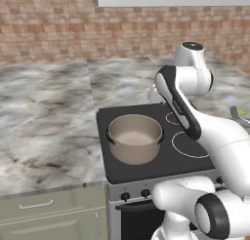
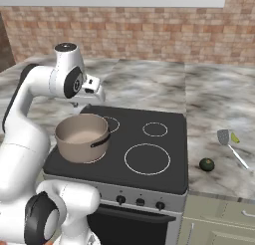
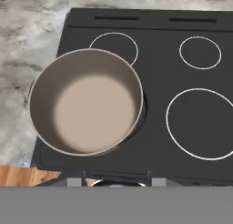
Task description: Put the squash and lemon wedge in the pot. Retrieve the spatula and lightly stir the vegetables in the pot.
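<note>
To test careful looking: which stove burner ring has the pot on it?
The front-left ring, hidden beneath the pot; the other three rings on the stove stand bare.

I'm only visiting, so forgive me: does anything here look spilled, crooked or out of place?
Nothing is spilled or broken. The pot stands upright and empty on the stove. The spatula, a lemon wedge and a small dark green squash lie loose on the counter.

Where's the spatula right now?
The spatula lies on the marble counter right of the stove in the right base view, its grey head beside the lemon wedge, the squash nearer the front edge.
</note>
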You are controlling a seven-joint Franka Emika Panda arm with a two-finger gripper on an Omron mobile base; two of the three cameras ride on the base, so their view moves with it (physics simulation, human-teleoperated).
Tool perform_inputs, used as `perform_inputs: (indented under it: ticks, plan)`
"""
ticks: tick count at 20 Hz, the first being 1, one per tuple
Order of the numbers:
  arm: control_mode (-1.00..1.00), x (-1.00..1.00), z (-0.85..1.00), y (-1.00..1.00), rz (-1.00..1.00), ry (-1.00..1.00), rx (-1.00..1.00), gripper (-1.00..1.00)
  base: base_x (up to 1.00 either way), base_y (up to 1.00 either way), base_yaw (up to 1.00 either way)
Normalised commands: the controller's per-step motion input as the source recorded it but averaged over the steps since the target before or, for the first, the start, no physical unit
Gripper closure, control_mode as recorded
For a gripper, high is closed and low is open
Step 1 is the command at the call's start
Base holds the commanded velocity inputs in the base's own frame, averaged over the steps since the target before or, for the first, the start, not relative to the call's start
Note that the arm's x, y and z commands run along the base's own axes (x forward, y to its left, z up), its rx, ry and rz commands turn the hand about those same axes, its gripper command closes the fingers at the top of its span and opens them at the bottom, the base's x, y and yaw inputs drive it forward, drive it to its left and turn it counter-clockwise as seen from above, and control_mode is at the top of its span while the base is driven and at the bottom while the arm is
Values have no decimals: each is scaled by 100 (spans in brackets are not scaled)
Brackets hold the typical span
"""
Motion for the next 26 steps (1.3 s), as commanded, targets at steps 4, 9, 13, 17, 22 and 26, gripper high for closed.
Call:
perform_inputs:
  ticks: [4,9,13,17,22,26]
  plan:
    - [-100,-24,-1,0,-7,-2,0,-100,0,0,0]
    - [-100,-10,-38,-12,-26,5,-2,-100,0,0,0]
    - [-100,12,-58,-93,-31,19,-1,-100,0,0,0]
    - [-100,6,-42,-100,-12,14,11,-100,0,0,0]
    - [-100,3,-21,-100,0,3,19,-100,0,0,0]
    - [-100,-21,-15,-100,0,-2,18,-100,0,0,0]
